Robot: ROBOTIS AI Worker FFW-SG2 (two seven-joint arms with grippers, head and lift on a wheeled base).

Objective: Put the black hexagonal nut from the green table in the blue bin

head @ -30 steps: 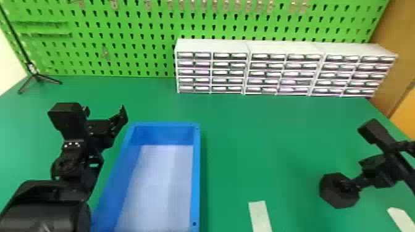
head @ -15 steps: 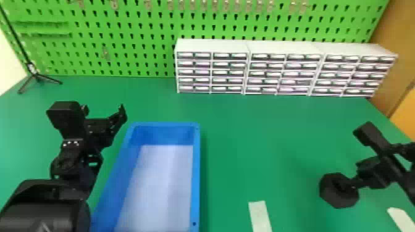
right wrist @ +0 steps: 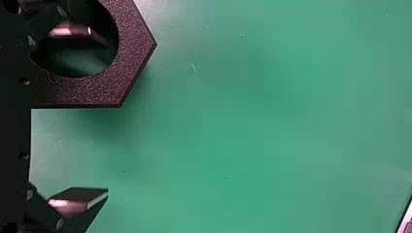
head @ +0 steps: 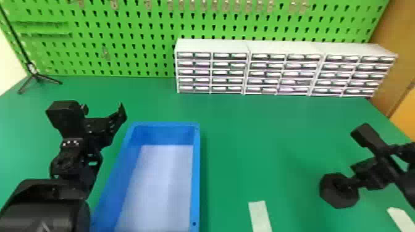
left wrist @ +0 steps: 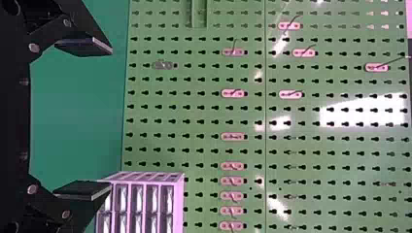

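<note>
The right gripper [head: 364, 179] reaches in from the right edge of the head view, its arm slanting down and inward over the green table [head: 241, 148], so that its end comes to the black hexagonal nut [head: 344, 199]. Its fingers stand wide apart: in the right wrist view one finger [right wrist: 73, 31] is seen against the nut's round hole, the other [right wrist: 77, 198] against green tabletop outside the nut. Whether either touches the nut cannot be told.

The nut lies on the table at the robot's right, well apart from the blue bin [head: 196, 172]. The right wrist view gives its grainy top face and straight edges, which are a plain dark shape from the head.

Beside the bin's left wall, the left gripper [head: 102, 108] points forward, its arm rising from the lower left corner of the head view. The left wrist view shows its fingers spread wide too, and beyond them a pegboard [head: 139, 43] with wire hooks [left wrist: 233, 93] on small plates. From the head, white drawer units [head: 213, 46] stand in a row before the pegboard, and a thin tripod [head: 36, 75] is at the far left.
</note>
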